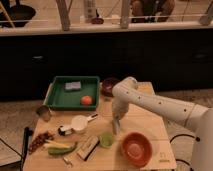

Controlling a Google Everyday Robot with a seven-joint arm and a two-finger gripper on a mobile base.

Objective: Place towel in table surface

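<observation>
A small grey-blue flat piece (73,86), possibly the towel, lies in the green tray (56,100) at the back left of the wooden table (150,125). I see no other cloth. My white arm reaches in from the right and bends down over the table's middle. My gripper (116,125) points down close to the tabletop, to the right of a white cup (79,123) and just behind a green round thing (106,138). It is well right of and nearer than the tray.
An orange fruit (87,100) is in the tray. A dark bowl (108,86) stands behind the arm, an orange bowl (136,148) at the front right. A metal cup (44,112), dark berries (40,141), yellow-green produce (60,147) and a snack bar (89,146) crowd the front left.
</observation>
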